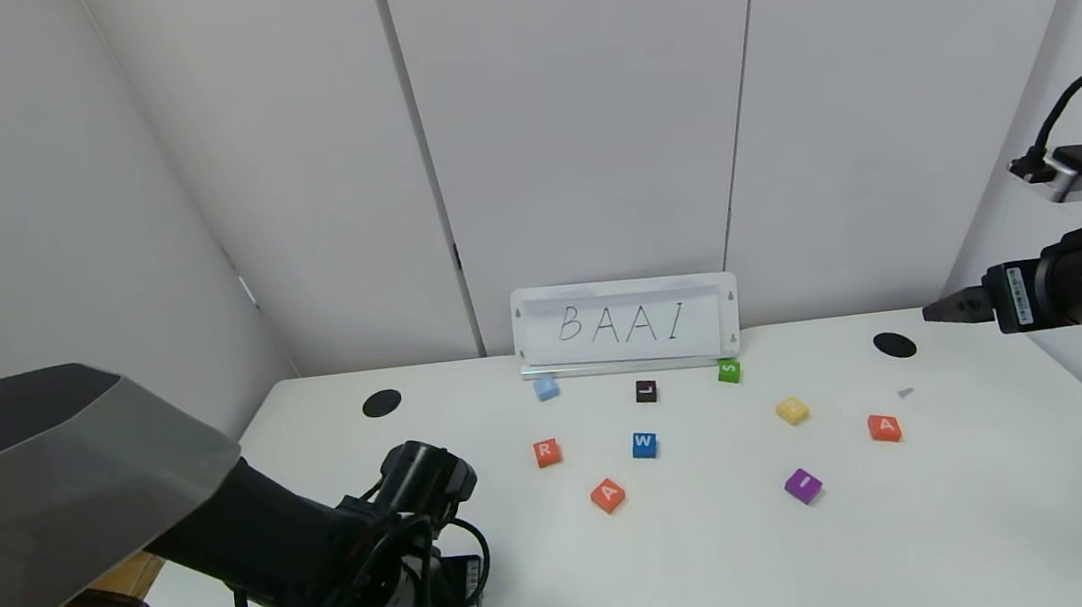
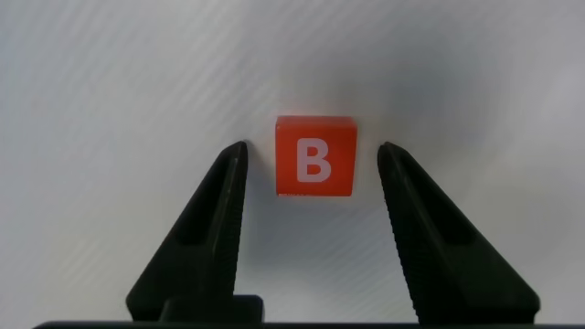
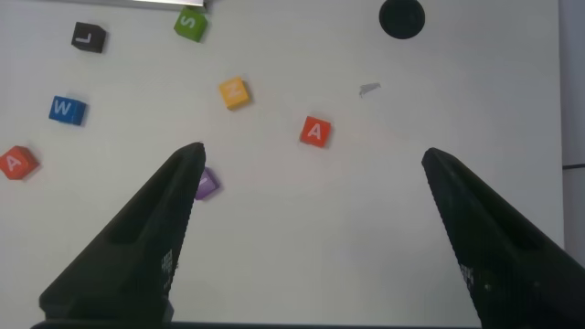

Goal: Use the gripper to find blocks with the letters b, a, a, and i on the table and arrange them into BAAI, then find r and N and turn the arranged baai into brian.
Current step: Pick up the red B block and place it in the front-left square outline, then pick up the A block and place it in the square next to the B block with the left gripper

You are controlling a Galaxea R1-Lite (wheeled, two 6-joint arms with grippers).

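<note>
Spread jaws mark the left gripper (image 2: 311,157), which hangs low over the near left part of the table (image 1: 976,519). In its wrist view the two dark fingers (image 2: 215,219) stand on either side of the orange-red B tile (image 2: 315,156) with a clear gap at each face, so the tile lies flat on the white surface and is not pinched. That straddling pose suits either a grasp about to close or a tile just set down; which one it is cannot be told. The head view hides the B behind the arm's wrist.

Beyond it, the other letters lie scattered in the middle of the table. The orange-red R sits nearest the left arm, with one A and the blue W (image 1: 643,445) to the right of it. The purple I (image 1: 802,485) and the second A (image 1: 883,427) lie farther right, and the yellow tile (image 1: 792,410), presumably the N, lies between them and the back. None is lined up yet, so the word looks barely begun.

A card reading BAAI (image 1: 626,325) leans against the wall as a model. The right gripper (image 3: 311,174) waits raised at the right edge, jaws wide and holding nothing.
</note>
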